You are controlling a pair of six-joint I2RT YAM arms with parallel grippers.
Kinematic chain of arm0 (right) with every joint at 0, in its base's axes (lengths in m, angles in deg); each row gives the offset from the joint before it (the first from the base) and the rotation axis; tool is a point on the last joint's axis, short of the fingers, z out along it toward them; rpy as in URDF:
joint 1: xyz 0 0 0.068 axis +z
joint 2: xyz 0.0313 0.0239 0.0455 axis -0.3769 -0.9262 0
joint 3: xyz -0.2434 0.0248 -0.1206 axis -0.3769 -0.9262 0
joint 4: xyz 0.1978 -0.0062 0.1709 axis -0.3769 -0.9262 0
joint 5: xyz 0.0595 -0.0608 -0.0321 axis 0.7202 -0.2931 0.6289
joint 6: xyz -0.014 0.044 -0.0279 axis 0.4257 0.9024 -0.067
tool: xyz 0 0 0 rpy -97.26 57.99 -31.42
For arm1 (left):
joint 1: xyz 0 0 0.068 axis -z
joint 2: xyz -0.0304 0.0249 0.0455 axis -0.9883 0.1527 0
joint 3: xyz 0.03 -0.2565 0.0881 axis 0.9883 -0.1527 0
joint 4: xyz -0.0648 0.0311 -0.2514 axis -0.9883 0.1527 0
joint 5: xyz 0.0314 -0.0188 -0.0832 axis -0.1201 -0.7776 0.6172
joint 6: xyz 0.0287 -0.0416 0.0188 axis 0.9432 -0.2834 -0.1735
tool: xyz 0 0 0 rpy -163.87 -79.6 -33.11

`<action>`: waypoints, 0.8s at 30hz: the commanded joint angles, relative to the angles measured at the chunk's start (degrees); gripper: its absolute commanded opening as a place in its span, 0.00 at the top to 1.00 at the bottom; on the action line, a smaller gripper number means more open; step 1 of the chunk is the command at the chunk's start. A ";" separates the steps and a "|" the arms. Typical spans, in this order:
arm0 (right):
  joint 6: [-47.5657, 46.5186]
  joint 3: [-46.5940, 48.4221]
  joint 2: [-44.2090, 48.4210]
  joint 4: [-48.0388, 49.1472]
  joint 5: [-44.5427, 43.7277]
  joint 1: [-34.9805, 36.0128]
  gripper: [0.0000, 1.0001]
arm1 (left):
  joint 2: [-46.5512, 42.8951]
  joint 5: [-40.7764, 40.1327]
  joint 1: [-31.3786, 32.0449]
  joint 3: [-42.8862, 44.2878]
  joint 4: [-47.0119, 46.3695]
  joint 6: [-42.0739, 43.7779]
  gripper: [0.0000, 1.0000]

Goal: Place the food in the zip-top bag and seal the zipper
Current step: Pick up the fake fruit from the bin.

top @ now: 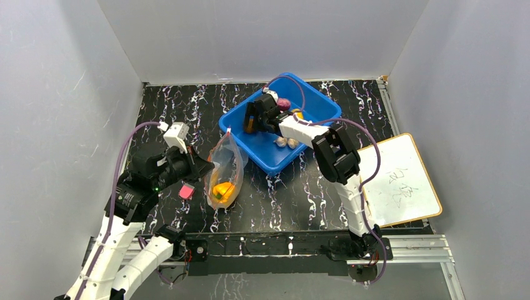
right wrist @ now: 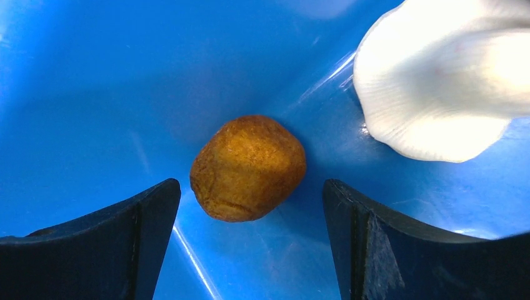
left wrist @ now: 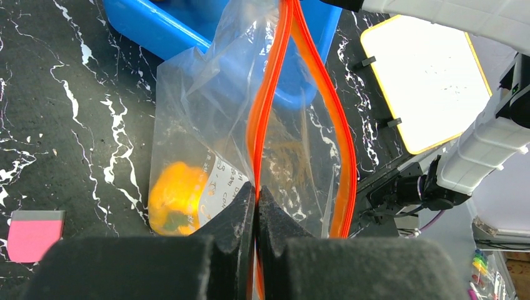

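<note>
The clear zip-top bag (top: 226, 164) stands between the arms, mouth up, with an orange-yellow pepper (top: 223, 190) at its bottom. My left gripper (left wrist: 257, 190) is shut on one side of the red-orange zipper (left wrist: 270, 94) and holds the mouth open; the pepper (left wrist: 177, 197) shows through the plastic. My right gripper (right wrist: 250, 185) is open inside the blue bin (top: 325, 109), its jaws on either side of the orange-brown lump (right wrist: 248, 167) without touching it. A white piece (right wrist: 437, 81) lies just beyond. A purple piece (top: 283, 104) and beige bits (top: 286, 142) lie in the bin.
A small pink block (top: 186, 191) lies on the black marbled table left of the bag, also in the left wrist view (left wrist: 34, 234). A whiteboard (top: 400, 178) lies at the right. The blue bin's near wall (left wrist: 162, 28) stands right behind the bag.
</note>
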 commanded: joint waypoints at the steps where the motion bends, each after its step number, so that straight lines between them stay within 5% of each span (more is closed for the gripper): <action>1: -1.56 3.04 -1.02 3.29 2.10 -0.13 0.18 | -0.80 0.03 -0.09 2.57 0.95 1.12 1.00; 11: -2.32 4.77 -2.31 2.45 1.76 -0.18 0.31 | -0.35 0.25 -0.09 3.45 0.48 0.63 1.00; 16: -4.54 4.39 -0.44 1.83 -0.44 -0.31 0.48 | -0.21 0.16 -0.09 3.99 1.46 0.98 1.00; 24: -6.33 1.20 3.88 2.36 -0.96 -0.68 0.53 | -0.58 0.08 -0.10 3.80 1.64 0.20 1.00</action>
